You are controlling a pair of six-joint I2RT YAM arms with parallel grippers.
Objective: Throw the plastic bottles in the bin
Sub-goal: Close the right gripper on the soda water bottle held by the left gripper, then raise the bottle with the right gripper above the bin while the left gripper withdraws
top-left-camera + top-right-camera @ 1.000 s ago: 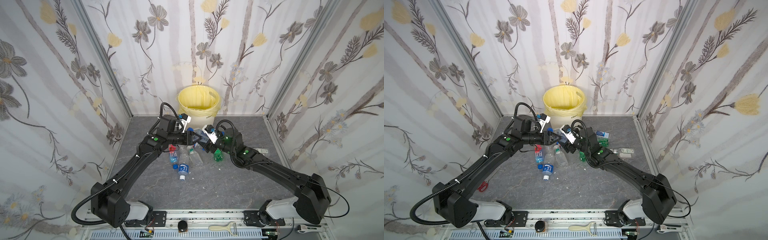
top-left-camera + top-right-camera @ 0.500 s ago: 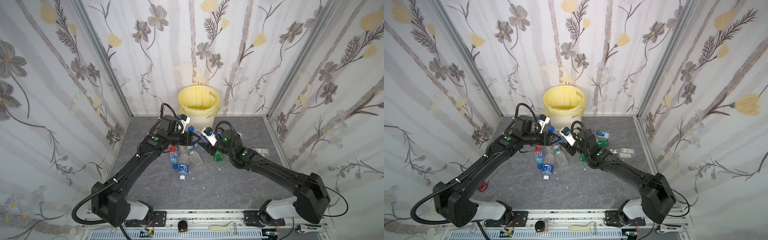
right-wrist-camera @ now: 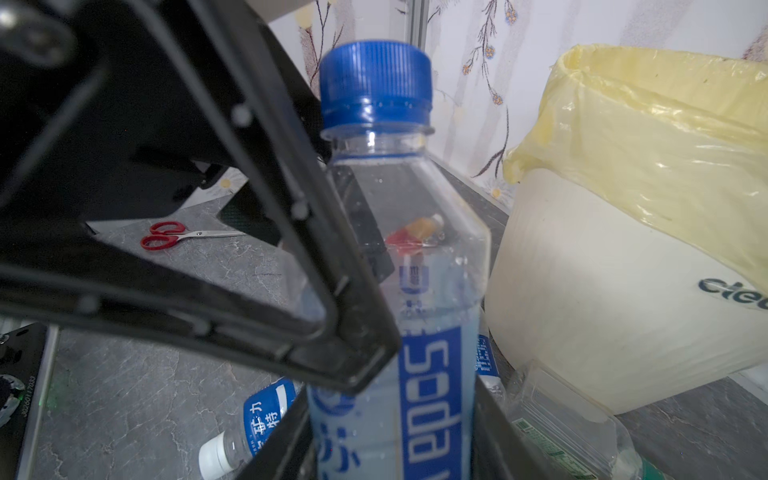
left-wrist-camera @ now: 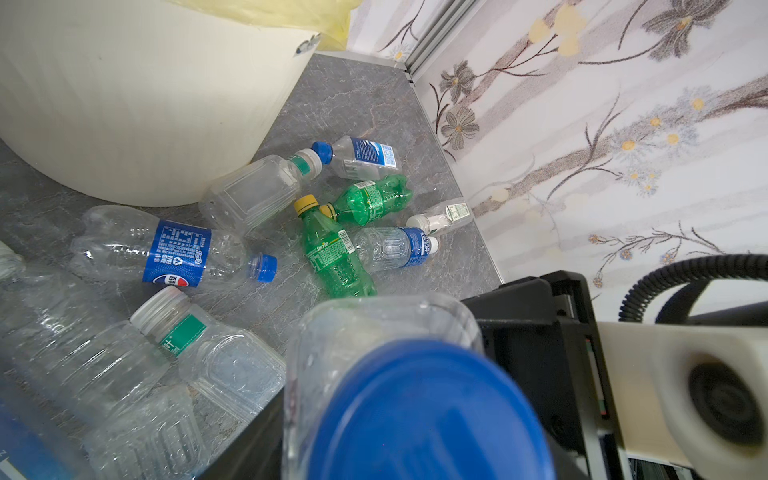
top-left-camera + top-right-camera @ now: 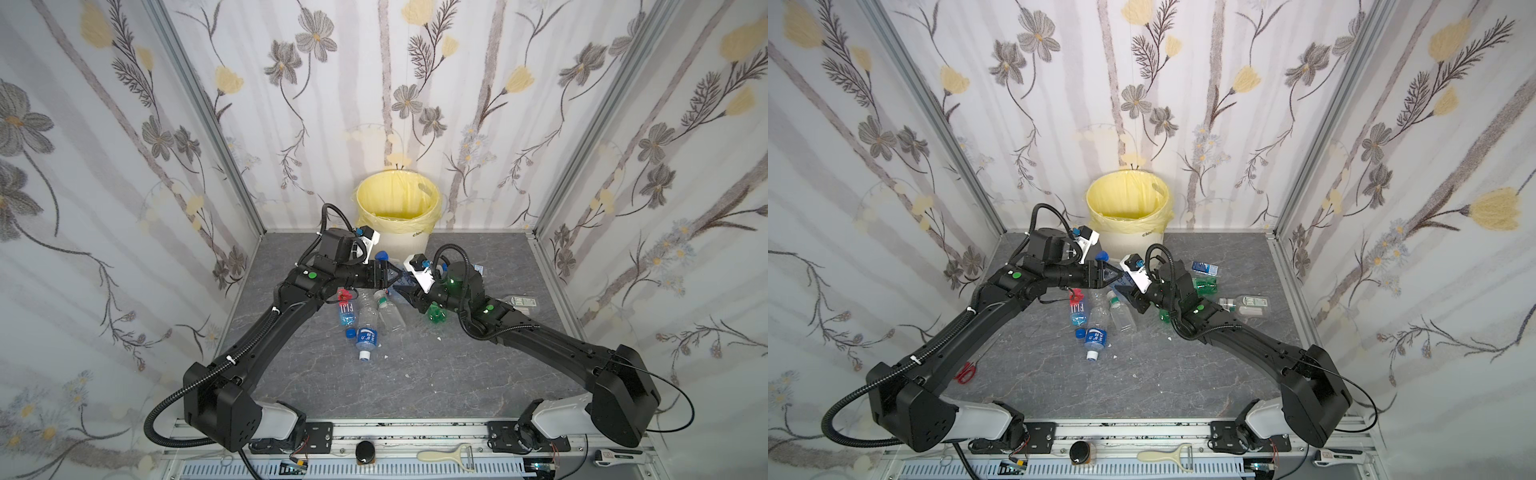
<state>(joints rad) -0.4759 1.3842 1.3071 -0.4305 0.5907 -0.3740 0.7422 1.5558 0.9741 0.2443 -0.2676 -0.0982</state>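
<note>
Floral-papered walls (image 5: 124,166) enclose a grey marbled floor (image 5: 415,374). Two black robot arms reach in from the near edge and meet in the middle, just in front of the bin (image 5: 405,243). The bin is a round cream basket with a yellow bag folded over its rim, standing upright against the back wall.

Between the arms is a clear blue-capped bottle (image 3: 415,291) with a blue "Soda" label. Its long axis runs from the right gripper (image 5: 407,293) up and away toward the bin. The base end sits between that gripper's two fingers, which are clamped on the lower body. The cap (image 5: 382,254) lies near the bin's lower wall in both top views. The left gripper (image 5: 390,274) comes in from the opposite side. One triangular finger (image 3: 266,199) lies across the bottle's side; whether it presses or stands clear cannot be told.

Loose bottles lie on their sides on the floor below the grippers: a blue-capped Fiji bottle (image 5: 347,311), a white-capped blue-label bottle (image 5: 368,336) and a clear square bottle (image 5: 388,309). A green bottle (image 5: 438,311) lies under the right wrist.

The left wrist view shows more toward the right wall: a Pepsi-labelled bottle (image 4: 174,253), two green Sprite bottles (image 4: 332,257) and several small clear ones. Another square bottle (image 4: 257,191) rests against the bin's base.

Red-handled scissors (image 5: 965,372) lie beside the left arm. A cream peeler (image 5: 449,455) rests on the front rail.
</note>
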